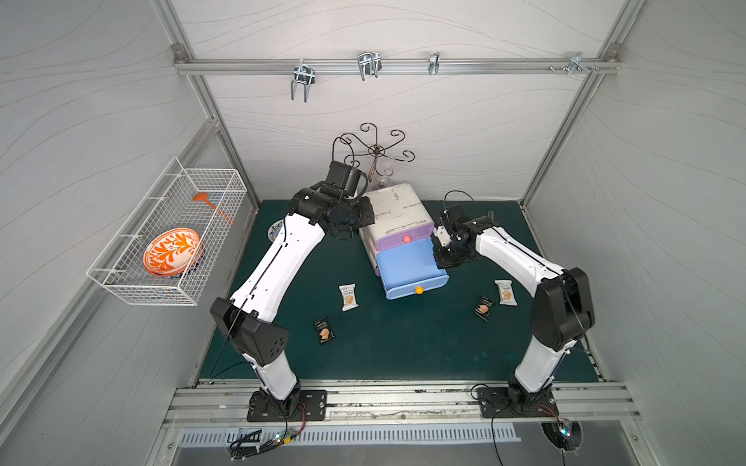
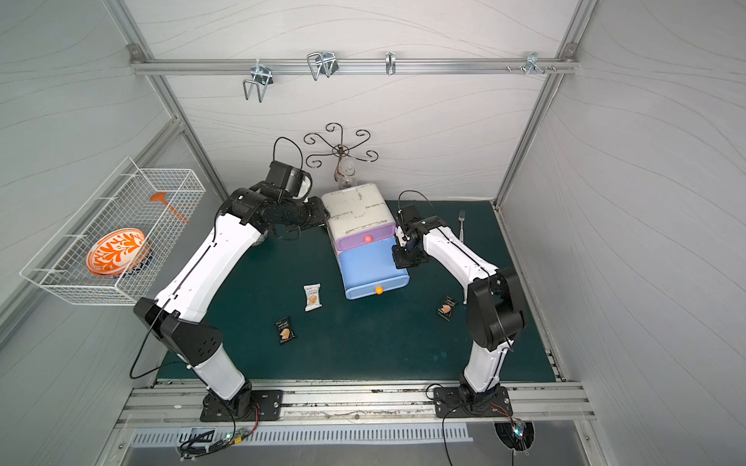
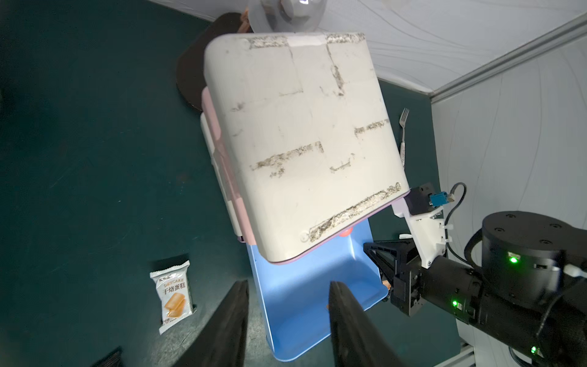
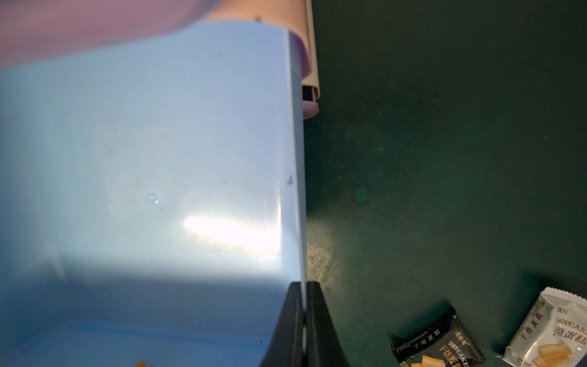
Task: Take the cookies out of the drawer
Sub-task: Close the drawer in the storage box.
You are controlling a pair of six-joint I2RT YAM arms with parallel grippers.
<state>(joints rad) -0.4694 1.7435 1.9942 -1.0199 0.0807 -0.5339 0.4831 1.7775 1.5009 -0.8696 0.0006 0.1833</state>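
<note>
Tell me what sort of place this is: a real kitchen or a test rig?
Most likely a lab test cell, not a kitchen: white panels in an aluminium frame box in a green mat, with staged props: a wire basket and a small drawer unit.

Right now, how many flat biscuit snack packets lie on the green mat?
4: a white packet and a black packet left of the blue drawer; a second black packet and second white packet right of it. More may hide inside.
</note>
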